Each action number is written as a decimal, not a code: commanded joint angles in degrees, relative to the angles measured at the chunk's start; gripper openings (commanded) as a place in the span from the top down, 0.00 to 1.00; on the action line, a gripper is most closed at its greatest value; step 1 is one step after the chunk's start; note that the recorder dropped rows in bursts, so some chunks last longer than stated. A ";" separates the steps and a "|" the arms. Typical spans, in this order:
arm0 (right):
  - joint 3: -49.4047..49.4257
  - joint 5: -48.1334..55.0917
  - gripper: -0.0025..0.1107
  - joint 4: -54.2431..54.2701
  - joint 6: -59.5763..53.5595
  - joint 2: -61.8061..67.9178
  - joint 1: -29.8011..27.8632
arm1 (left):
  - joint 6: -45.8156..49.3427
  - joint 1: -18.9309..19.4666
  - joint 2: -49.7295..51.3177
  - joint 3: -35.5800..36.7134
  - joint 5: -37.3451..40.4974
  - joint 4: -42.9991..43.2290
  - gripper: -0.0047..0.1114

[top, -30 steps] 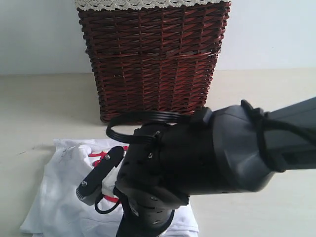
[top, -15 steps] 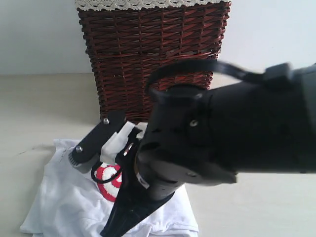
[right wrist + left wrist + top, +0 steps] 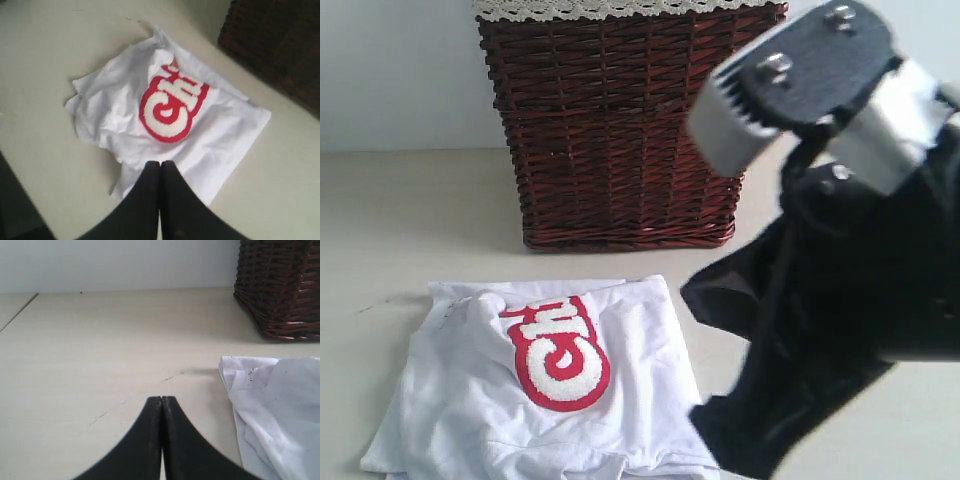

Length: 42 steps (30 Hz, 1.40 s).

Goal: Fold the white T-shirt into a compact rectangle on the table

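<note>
Claw, left [image 3: 161, 400]: tips pressed together with nothing between them, over bare worktop [image 3: 100, 340] near one corner of the white T-shirt [image 3: 280, 410]; it does not touch the surface.
Claw, right [image 3: 160, 164]: tips pressed together and pinching nothing, hanging above the shirt [image 3: 115, 115] near one of its edges.
Right arm [image 3: 820, 330]: dark and blurred, close to the exterior camera, filling that view from 1 to 5 o'clock.
White T-shirt [image 3: 450, 400]: lying wrinkled and bunched on the worktop [image 3: 400, 220] at 7 o'clock in the exterior view, edges uneven, free of both claws.
Red band [image 3: 560, 355]: facing up near the middle of the shirt, with fuzzy white letters inside it; also plain from the right wrist [image 3: 172, 107].
Wicker basket [image 3: 620, 130]: dark red-brown, upright at 12 o'clock from the shirt, with a strip of bare worktop between them.
Lace trim [image 3: 620, 8]: white, along the basket's top rim.
Wall [image 3: 390, 70]: plain white, behind the basket.
</note>
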 commanded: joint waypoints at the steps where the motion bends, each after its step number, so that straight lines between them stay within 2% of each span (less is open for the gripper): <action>1: 0.46 9.74 0.98 10.44 0.50 -7.22 0.02 | 0.08 0.22 -0.32 -0.14 -0.35 0.21 0.96; 15: 0.46 8.39 0.98 12.04 0.50 -14.18 0.02 | 0.08 0.22 -0.32 -0.14 -0.35 0.21 0.96; 17: 0.46 4.60 0.98 9.64 -1.78 -15.97 -0.96 | 0.08 0.22 -0.32 -0.14 -0.35 0.21 0.96; 19: 1.06 -3.79 0.98 9.53 -4.60 -18.54 -3.34 | 0.08 0.22 -0.32 -0.14 -0.35 0.21 0.96; 24: 10.07 -40.39 0.98 10.27 -8.76 -25.17 -13.95 | 0.08 0.22 -0.32 -0.14 -0.35 0.21 0.96; 27: 16.82 -50.36 0.98 10.10 -8.23 -29.11 -22.33 | 0.08 0.22 -0.32 -0.14 -0.35 0.21 0.96; 32: 24.91 -56.85 0.98 5.65 -2.32 -37.16 -35.89 | 0.08 0.22 -0.32 -0.14 -0.35 0.21 0.96; 36: 29.32 -57.70 0.98 -1.15 -0.70 -44.68 -44.15 | 0.08 0.22 -0.32 -0.14 -0.35 0.21 0.96; 42: 35.09 -57.66 0.98 -2.03 -2.88 -57.90 -55.17 | 0.08 0.22 -0.32 -0.14 -0.35 0.21 0.96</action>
